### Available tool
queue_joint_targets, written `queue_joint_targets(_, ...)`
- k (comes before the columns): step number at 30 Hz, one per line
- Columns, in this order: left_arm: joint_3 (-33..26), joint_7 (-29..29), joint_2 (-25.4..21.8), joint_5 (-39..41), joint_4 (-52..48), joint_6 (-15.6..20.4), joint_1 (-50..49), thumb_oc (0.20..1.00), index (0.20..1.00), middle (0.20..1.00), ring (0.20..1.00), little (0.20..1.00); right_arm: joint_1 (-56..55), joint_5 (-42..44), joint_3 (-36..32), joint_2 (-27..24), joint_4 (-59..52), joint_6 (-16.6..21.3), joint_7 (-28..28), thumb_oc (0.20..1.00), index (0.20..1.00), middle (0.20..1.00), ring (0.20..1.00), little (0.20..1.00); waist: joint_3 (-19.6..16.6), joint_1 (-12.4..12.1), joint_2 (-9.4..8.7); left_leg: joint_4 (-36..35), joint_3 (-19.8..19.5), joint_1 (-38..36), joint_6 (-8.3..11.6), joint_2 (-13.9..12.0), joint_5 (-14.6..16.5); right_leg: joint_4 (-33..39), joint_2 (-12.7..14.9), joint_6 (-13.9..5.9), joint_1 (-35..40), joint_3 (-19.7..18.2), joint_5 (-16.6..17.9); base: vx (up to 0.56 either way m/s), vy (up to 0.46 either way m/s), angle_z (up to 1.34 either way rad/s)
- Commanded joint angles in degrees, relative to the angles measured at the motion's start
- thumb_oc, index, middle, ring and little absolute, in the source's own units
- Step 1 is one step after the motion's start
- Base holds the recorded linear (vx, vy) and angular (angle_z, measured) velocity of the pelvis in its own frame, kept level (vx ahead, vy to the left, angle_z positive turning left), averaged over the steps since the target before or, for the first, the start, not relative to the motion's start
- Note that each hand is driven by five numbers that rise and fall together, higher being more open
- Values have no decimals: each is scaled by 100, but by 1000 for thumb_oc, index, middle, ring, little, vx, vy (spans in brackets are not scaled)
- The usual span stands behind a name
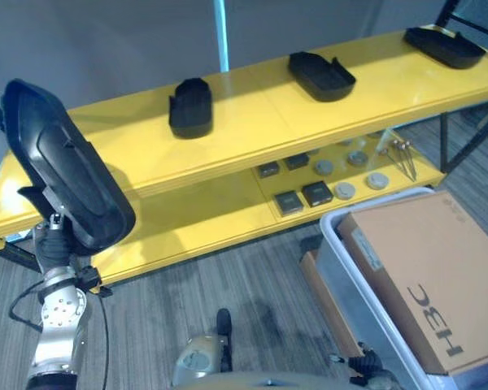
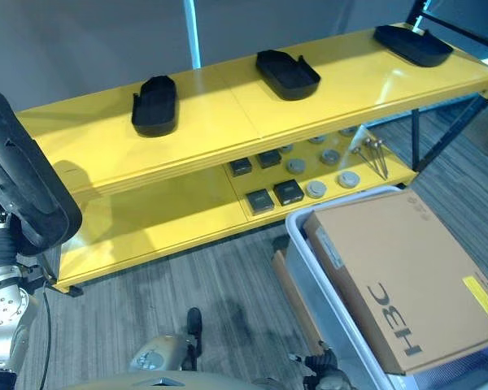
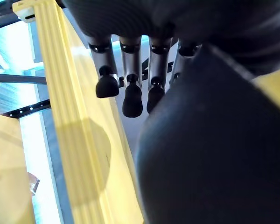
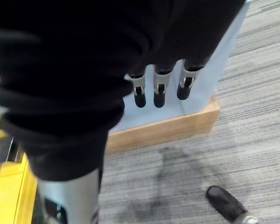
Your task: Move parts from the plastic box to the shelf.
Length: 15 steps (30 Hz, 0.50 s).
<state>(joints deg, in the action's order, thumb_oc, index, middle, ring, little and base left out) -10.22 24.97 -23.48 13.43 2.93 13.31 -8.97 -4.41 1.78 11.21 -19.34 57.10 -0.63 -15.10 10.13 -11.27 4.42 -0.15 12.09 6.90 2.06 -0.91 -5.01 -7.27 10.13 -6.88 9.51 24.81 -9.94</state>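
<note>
A large black moulded part [image 1: 65,171] stands upright in my left hand [image 1: 54,242], raised in front of the left end of the yellow shelf [image 1: 252,138]. In the left wrist view my fingers [image 3: 132,91] curl beside the part [image 3: 210,149], close to the shelf's edge [image 3: 70,140]. Three more black parts lie on the top board, at the left [image 1: 190,106], middle [image 1: 320,75] and far right [image 1: 443,46]. The pale plastic box [image 1: 346,272] stands on the floor at the lower right. My right hand [image 4: 161,91] hangs with relaxed fingers beside the box's wall [image 4: 210,70], holding nothing.
A brown cardboard box [image 1: 431,276] fills the plastic box, which rests on a wooden base [image 4: 177,126]. The shelf's lower board carries several small black squares [image 1: 302,195] and grey discs [image 1: 345,190]. Grey striped carpet [image 1: 228,276] lies between me and the shelf.
</note>
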Motion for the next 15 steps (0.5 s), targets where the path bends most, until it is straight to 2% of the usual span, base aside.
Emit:
queue_joint_targets(1, -347, 46, -320, -75, -452, 599, 240, 200, 200, 200, 200, 200, -41, 33, 114, 49, 15, -33, -6, 1000, 1000, 1000, 1000, 1000, -89, -36, -273, -149, -408, 262, 118, 66, -157, 285, -221, 117, -27, 31, 482, 370, 135, 50)
queue_joint_targets(4, -367, -83, -378, 0, -461, 586, 269, 200, 200, 200, 200, 200, -29, 98, 151, 92, -15, -4, -23, 1000, 1000, 1000, 1000, 1000, -142, -122, -319, -64, -476, 176, -22, 197, 37, 129, -110, 74, 59, 72, 342, 222, 126, 29)
queue_joint_targets(5, -363, -181, -451, 48, -436, 563, 351, 200, 200, 200, 200, 200, -10, 251, 168, 120, -87, -70, -65, 1000, 1000, 1000, 1000, 1000, -177, -147, -337, 3, -512, 123, -144, 277, 131, -250, -1, 32, 51, 69, 193, 310, 237, 34)
queue_joint_targets(6, -334, -218, -517, 41, -400, 528, 449, 200, 200, 200, 200, 200, 0, 340, 134, 126, -155, -146, -83, 1000, 1000, 1000, 1000, 1000, -186, -116, -357, 40, -503, 71, -276, 381, 200, -793, 156, -87, -90, -8, 200, 340, 315, 37)
queue_joint_targets(8, -212, -172, -623, 26, -337, 381, 672, 200, 200, 200, 200, 200, -9, 446, 9, 100, -196, -166, -12, 1000, 1000, 1000, 1000, 1000, -167, 27, -337, 22, -533, -81, -496, 580, 308, -1981, 420, -254, -480, -273, 598, 214, 298, 34)
queue_joint_targets(9, -125, -94, -651, -18, -306, 329, 773, 200, 200, 200, 200, 200, -18, 446, -52, 97, -186, -126, 26, 1000, 1000, 1000, 1000, 1000, -144, 86, -257, 40, -491, -85, -621, 592, 272, -2513, 474, -223, -710, -333, 846, 109, 235, 37)
queue_joint_targets(11, 33, 81, -687, -60, -297, 202, 906, 200, 200, 200, 200, 200, -14, 460, -112, 89, -182, -64, 83, 1000, 1000, 1000, 1000, 1000, -88, 257, -172, -8, -597, -264, -741, 662, 355, -3329, 463, -236, -1207, -729, 1110, 94, 154, 56)
queue_joint_targets(12, 105, 154, -702, -42, -288, 154, 959, 200, 200, 200, 200, 200, 6, 474, -126, 85, -162, -25, 104, 1000, 1000, 1000, 1000, 1000, -46, 335, -126, -43, -668, -356, -760, 671, 383, -3486, 415, -209, -1491, -914, 1183, 64, 56, 39)
queue_joint_targets(14, 169, 206, -706, -35, -277, 131, 1007, 200, 200, 200, 200, 200, 24, 489, -136, 82, -138, 14, 126, 1000, 1000, 1000, 1000, 1000, -7, 396, -90, -71, -739, -432, -756, 668, 396, -3491, 372, -176, -1683, -1012, 1208, 53, -29, 18)
queue_joint_targets(15, 287, 309, -690, -93, -293, 71, 1099, 200, 200, 200, 200, 200, 59, 544, -167, 76, -97, 115, 166, 1000, 1000, 1000, 1000, 1000, 78, 510, -45, -128, -888, -600, -713, 645, 424, -3224, 332, -123, -1899, -1160, 1290, 98, -117, 21)
